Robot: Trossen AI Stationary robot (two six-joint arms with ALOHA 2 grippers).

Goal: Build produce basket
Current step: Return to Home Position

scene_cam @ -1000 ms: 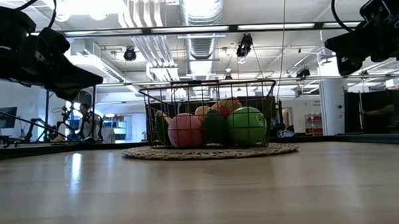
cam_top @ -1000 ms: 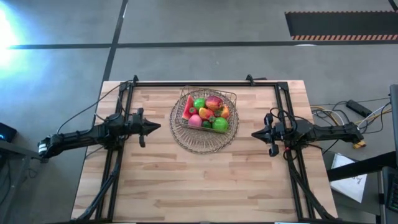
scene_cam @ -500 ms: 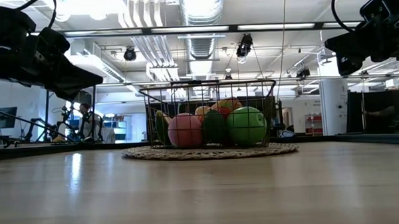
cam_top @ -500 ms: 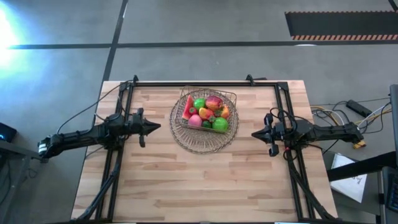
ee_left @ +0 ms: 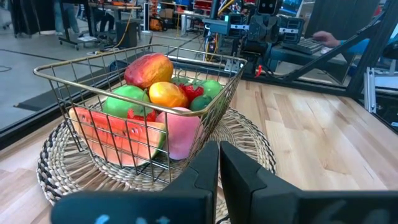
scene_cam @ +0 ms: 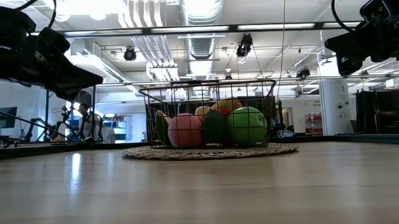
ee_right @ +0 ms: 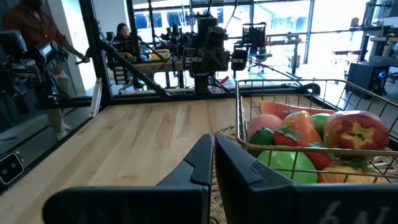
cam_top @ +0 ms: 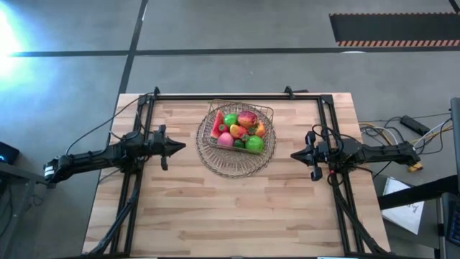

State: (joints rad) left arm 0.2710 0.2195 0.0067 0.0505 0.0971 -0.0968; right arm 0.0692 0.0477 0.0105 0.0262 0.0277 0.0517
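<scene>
1. Two claws, both pressed together and holding nothing, I note: left gripper (cam_top: 178, 147) and right gripper (cam_top: 295, 155).
2. Between them, well apart from each, the basket (cam_top: 241, 106) sits on a round tray (cam_top: 228, 167).
3. All the produce (cam_top: 241, 130) I can see lies inside the basket.

You're in an open, industrial-style robotics lab. Exposed ceiling ducts (scene_cam: 197, 12) and strip lights (scene_cam: 316, 25) run overhead. The grey concrete floor (cam_top: 215, 72) carries a hazard-striped mat (cam_top: 394, 29). Loose cables (cam_top: 381, 131) trail beside your wooden table (cam_top: 237, 208), and a person (ee_right: 122, 36) sits among desks by tall windows (ee_right: 280, 18).
</scene>
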